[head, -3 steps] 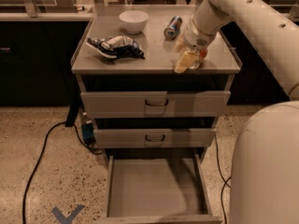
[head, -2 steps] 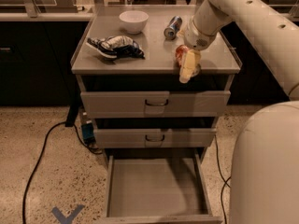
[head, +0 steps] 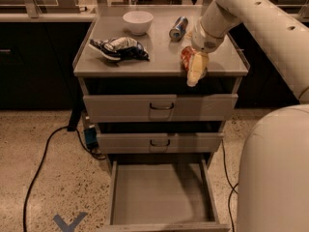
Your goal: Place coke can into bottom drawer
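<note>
Red-orange coke can (head: 186,57) beside our open tool (head: 192,79), which we held over the counter's (head: 145,64) front right edge, can showing at the tool's upper left, pale fingers (head: 197,66) pointing down past it, grey bottom drawer (head: 161,192) open well below.

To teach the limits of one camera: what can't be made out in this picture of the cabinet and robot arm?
Camera view:
the coke can: mostly covered by the gripper at the cabinet top's front edge; label unreadable.
the bottom drawer: front face cut off by the lower picture edge.
the top drawer and middle drawer: shut, contents hidden.
floor at right: blocked by the robot body.
</note>
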`<state>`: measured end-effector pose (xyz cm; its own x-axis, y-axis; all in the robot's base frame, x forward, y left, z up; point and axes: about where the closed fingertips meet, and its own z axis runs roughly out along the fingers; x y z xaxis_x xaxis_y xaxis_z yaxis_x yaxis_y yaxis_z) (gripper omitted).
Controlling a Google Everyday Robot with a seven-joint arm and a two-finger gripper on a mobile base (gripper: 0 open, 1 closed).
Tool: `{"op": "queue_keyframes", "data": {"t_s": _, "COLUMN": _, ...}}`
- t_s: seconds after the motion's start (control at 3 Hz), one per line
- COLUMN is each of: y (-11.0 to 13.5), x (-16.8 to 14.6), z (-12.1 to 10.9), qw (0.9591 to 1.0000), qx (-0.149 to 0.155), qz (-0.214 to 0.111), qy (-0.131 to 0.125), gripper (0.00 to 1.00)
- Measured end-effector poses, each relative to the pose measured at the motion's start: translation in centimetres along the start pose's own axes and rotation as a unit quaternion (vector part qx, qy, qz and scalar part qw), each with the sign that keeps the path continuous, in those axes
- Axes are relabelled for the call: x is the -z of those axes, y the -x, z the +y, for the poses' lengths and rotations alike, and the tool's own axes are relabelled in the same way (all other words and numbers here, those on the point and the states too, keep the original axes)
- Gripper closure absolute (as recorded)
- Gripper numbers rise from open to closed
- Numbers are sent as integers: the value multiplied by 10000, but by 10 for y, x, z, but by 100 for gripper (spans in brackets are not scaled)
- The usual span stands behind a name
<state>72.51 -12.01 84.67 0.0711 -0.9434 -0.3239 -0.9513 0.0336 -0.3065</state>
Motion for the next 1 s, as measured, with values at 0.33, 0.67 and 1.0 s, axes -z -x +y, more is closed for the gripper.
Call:
{"op": "queue_keyframes", "data": {"t_s": 0.33, "y": -11, "x": 0, "z": -1, "qw": 9999, "qx": -76, "qz": 96, "qy": -25, "gripper": 0}}
{"op": "queue_keyframes", "data": {"t_s": 0.67, "y": -11, "x": -4, "z": 0, "qw": 9999, "qx": -73, "qz": 108, "qy": 28, "gripper": 0}}
{"op": "queue_keyframes", "data": {"t_s": 1.0, "y": -10, "x": -9, "z": 2, "qw": 9998, "qx": -68, "qz": 128, "qy": 113, "gripper": 0}}
